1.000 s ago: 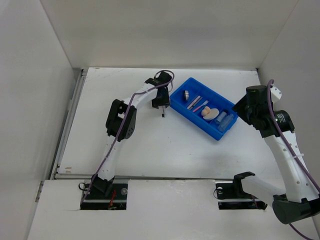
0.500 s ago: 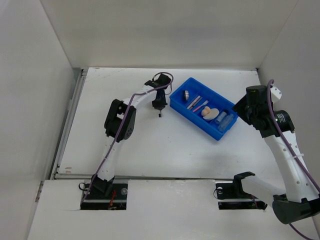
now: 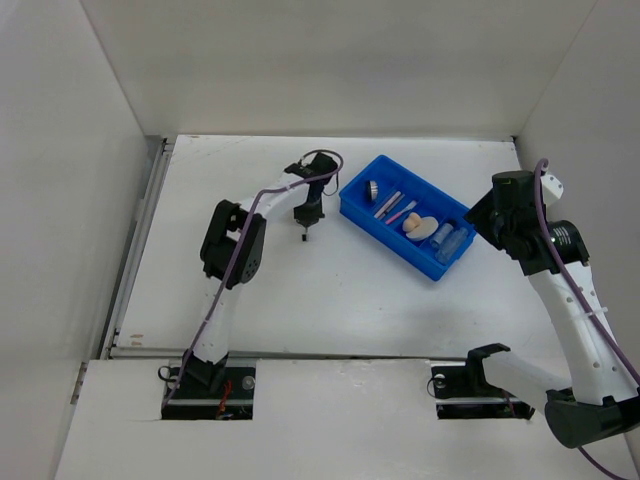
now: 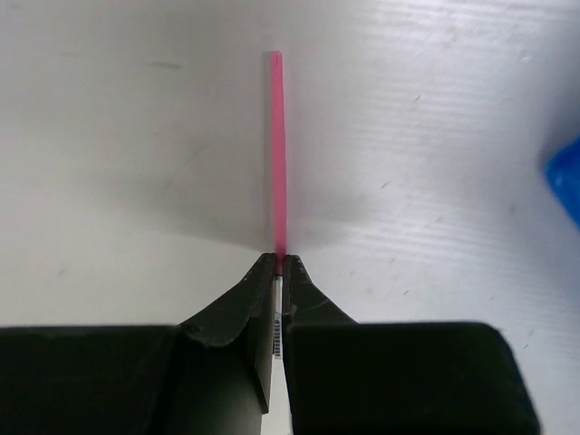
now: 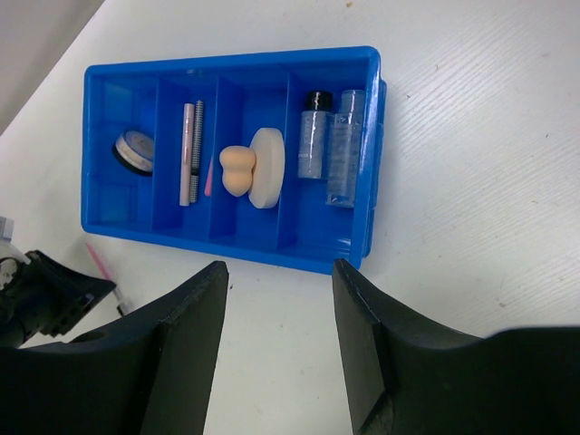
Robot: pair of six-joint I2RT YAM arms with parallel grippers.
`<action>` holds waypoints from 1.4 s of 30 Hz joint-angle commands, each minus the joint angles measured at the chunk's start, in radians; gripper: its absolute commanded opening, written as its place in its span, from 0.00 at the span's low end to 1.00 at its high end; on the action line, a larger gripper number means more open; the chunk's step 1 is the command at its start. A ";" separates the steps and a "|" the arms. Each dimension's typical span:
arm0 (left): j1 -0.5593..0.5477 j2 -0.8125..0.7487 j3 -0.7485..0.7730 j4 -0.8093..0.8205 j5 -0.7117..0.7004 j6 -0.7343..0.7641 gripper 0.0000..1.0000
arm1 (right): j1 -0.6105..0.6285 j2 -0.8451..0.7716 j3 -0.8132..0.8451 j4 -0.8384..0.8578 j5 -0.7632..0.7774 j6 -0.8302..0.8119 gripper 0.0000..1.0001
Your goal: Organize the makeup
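After it closed, the left gripper [image 4: 279,265] clamps the pink stick [image 4: 277,154]

arms [image 3: 215,320]: white links — black joints | cables [image 3: 543,195]: purple | left end effector [image 4: 279,265]: black | right end effector [image 5: 279,294]: black

No legible text or label shows anywhere.

Stick [image 4: 278,163] left of tray [image 5: 227,246], sponge [image 5: 237,171] inside
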 commanded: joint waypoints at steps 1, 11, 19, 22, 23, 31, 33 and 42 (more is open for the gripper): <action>0.012 -0.170 -0.014 -0.081 -0.060 0.096 0.00 | 0.004 -0.005 0.033 0.020 0.012 -0.006 0.56; -0.068 -0.150 0.332 -0.099 0.302 0.417 0.00 | 0.004 0.004 0.015 0.039 0.002 -0.006 0.56; -0.175 0.006 0.541 -0.005 0.422 0.463 0.00 | 0.004 0.004 0.024 0.020 0.002 -0.006 0.56; -0.199 0.064 0.560 0.054 0.422 0.495 0.00 | 0.004 -0.007 0.015 0.020 0.002 0.005 0.56; -0.212 0.084 0.580 0.064 0.422 0.495 0.00 | 0.004 -0.007 0.015 0.011 0.002 0.005 0.56; -0.222 0.213 0.676 0.166 0.423 0.432 0.00 | 0.004 -0.025 0.015 -0.023 0.002 0.014 0.56; -0.222 0.237 0.676 0.178 0.414 0.423 0.00 | 0.004 -0.025 0.006 -0.023 -0.008 0.014 0.56; -0.222 0.245 0.748 0.187 0.425 0.391 0.84 | 0.004 -0.025 0.007 -0.043 0.001 0.014 0.56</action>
